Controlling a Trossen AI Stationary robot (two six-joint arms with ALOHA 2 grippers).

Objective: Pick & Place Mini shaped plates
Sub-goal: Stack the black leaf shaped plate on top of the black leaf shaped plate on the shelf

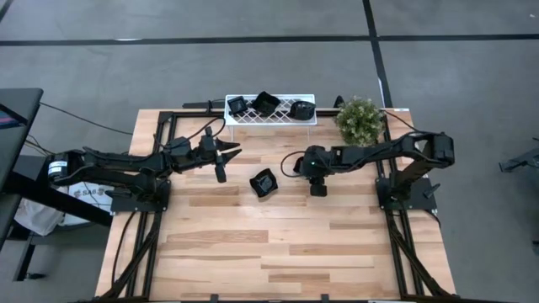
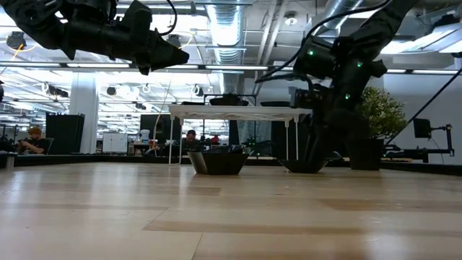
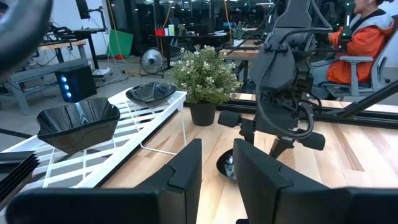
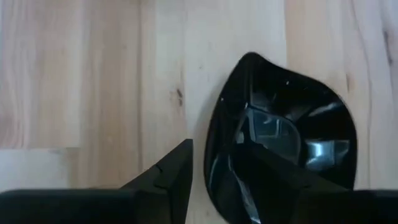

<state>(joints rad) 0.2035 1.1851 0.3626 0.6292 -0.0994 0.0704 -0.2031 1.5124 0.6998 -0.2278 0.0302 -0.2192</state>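
Observation:
A deep black dish with a rounded rim (image 4: 286,124) sits on the table under my right gripper (image 4: 211,155), also showing in the low view (image 2: 303,166). That gripper (image 1: 317,187) points down, open, one finger inside the dish and one outside its rim. A second angular black dish (image 1: 264,182) rests on its base mid-table (image 2: 217,161). Three more black dishes lie on top of the white rack (image 1: 269,118), two of them close in the left wrist view (image 3: 78,124) (image 3: 151,92). My left gripper (image 1: 229,155) hovers open and empty, near the rack's left end (image 3: 217,155). My right gripper comes from above, pointing down, astride the dish's rim (image 4: 211,134) on one side: one finger (image 4: 273,180) inside the hollow, the other (image 4: 168,174) outside. The dish rests upright on the table. Whether either finger touches the rim, I cannot tell.
A potted plant (image 1: 360,119) stands at the rack's right end, just behind the right arm. The rack stands on thin legs at the table's far edge (image 2: 238,110). The near half of the wooden table (image 1: 278,252) is bare. People sit in the room beyond.

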